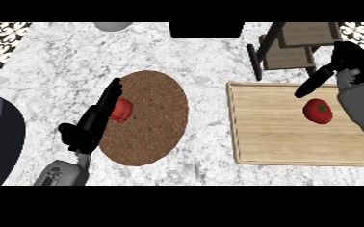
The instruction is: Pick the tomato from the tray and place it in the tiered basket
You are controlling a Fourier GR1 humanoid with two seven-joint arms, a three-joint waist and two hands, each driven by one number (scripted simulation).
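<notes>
Tomato on wooden tray at right, right robot hand open above it, left robot hand open beside red object on round mat

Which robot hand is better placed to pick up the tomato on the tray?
The right robot hand: it hangs open just beside the tomato on the wooden tray, near the tiered basket. The left robot hand is far off, over the brown mat.

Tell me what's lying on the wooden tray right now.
One tomato lies on the wooden tray, toward its right side. The right hand reaches over the tray's right end, open, beside the tomato, and covers part of that edge, so anything beneath it cannot be seen.
</notes>
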